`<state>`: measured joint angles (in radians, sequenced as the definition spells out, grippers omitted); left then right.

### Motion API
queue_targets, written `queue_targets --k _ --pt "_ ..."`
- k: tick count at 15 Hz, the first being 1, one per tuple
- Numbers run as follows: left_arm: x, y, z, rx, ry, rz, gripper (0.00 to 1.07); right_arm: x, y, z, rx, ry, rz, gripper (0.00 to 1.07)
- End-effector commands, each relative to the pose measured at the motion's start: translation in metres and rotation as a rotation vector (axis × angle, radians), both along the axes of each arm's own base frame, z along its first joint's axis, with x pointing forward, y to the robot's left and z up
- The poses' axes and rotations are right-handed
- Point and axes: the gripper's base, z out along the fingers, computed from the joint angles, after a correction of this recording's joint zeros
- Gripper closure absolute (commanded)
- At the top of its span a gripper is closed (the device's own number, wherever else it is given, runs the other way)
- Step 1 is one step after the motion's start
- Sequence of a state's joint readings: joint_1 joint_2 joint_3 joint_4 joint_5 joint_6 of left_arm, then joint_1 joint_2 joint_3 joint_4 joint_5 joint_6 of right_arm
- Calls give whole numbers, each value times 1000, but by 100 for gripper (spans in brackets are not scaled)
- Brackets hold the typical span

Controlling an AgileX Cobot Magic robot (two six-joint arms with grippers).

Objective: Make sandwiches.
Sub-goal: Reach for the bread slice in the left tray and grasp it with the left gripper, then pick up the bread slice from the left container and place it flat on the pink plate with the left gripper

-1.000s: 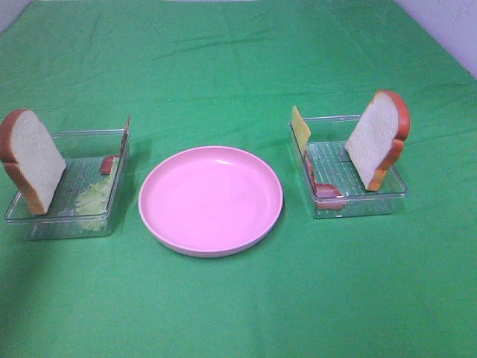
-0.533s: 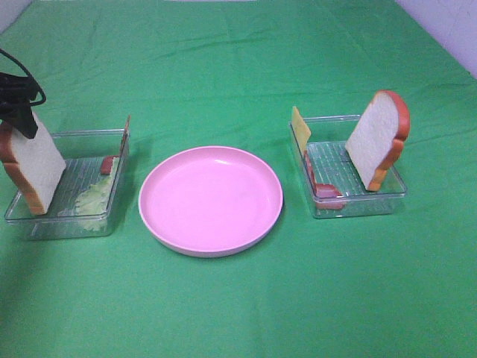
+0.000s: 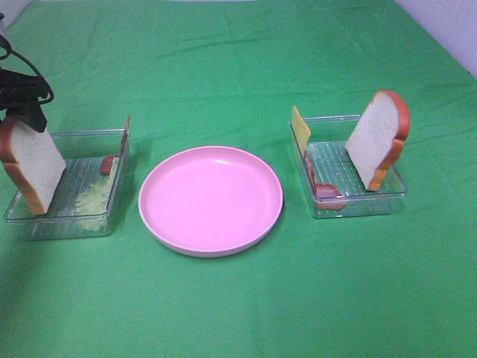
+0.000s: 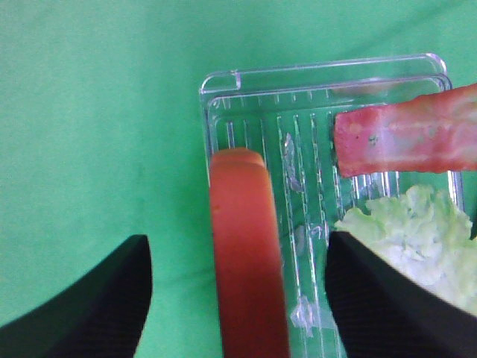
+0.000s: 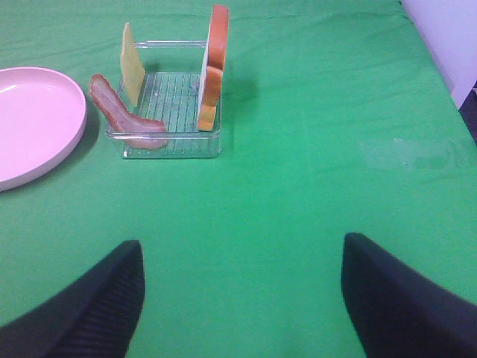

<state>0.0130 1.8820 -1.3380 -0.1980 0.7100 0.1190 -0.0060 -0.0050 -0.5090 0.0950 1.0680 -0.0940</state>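
While the pink plate (image 3: 211, 200) sits in the middle of the green bench (image 3: 238, 60), a clear tray lies on either side of it and the sandwich parts are all in the trays.

To the plate's left, the left tray (image 3: 63, 231) holds the left bread (image 3: 33, 160) standing on edge at the end farthest from the plate. Lettuce (image 3: 93, 200) lies flat on the tray floor nearer the plate, and the left bacon (image 4: 402, 138) lies by the wall closest to the plate. The left gripper (image 4: 238, 298) hangs over this bread's top crust with its jaws spread wide. One of its fingers (image 4: 82, 298) stands on each side of the slice, with a gap showing between each and the crust.

To the plate's right, the right tray (image 3: 358, 210) carries the right bread (image 3: 378, 138) leaning upright at its far end from the plate. Cheese (image 3: 300, 128) stands against the wall next to the plate, and the right bacon (image 3: 322, 186) is draped along that same wall.

The right gripper (image 5: 242, 306) shows only in its wrist view. It is spread wide over bare bench, well beyond the right tray from the plate, and holds nothing.
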Motion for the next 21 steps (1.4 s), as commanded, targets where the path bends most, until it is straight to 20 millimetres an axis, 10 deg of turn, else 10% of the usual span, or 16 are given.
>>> queue_targets --k 1,6,11,16,21 --pt "3 0 -2 -6 -7 3 49 -1 0 0 -13 -20 -1 37" --pt "4 0 -12 1 31 -14 53 -1 0 0 -13 -20 -1 37" --pt "6 -1 -10 -19 10 1 106 -1 0 0 -13 -20 -1 37" --pt "0 -6 -1 -74 68 1 107 -1 0 0 -13 -20 -1 37" --pt "-41 -12 88 -136 -52 -26 107 -1 0 0 -13 -20 -1 37"
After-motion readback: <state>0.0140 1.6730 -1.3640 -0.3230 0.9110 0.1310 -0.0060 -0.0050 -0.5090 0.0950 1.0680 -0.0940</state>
